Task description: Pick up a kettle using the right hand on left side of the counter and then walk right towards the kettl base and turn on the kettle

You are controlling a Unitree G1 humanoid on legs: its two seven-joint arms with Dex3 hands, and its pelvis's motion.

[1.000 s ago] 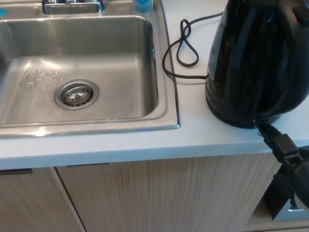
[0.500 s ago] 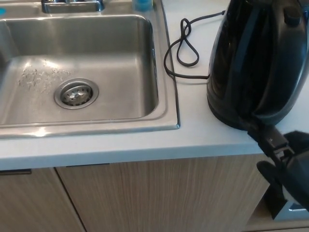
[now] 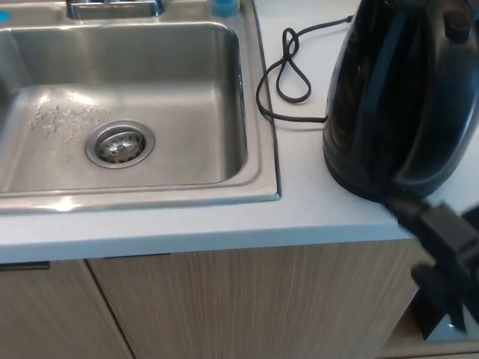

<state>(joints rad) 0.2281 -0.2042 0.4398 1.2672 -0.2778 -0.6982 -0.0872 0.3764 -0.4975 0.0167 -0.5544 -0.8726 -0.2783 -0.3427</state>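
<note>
A glossy black kettle stands upright on the pale counter, at the right of the head view and right of the sink. A black power cord loops on the counter and runs in under the kettle's left side. My right hand shows as a blurred black shape at the lower right, just below and in front of the kettle's bottom edge, out past the counter's front. Its tip reaches up to the kettle's base rim. The blur hides how the hand is set. My left hand does not show.
A stainless steel sink with a round drain fills the left half. A faucet base and a blue object sit at its back rim. Wood-grain cabinet fronts lie below the counter edge.
My right hand has come up and in toward the kettle's bottom edge and is now blurred by motion. The kettle has turned a little, its handle toward the front, and the cord has stayed put; the view has shifted slightly.
</note>
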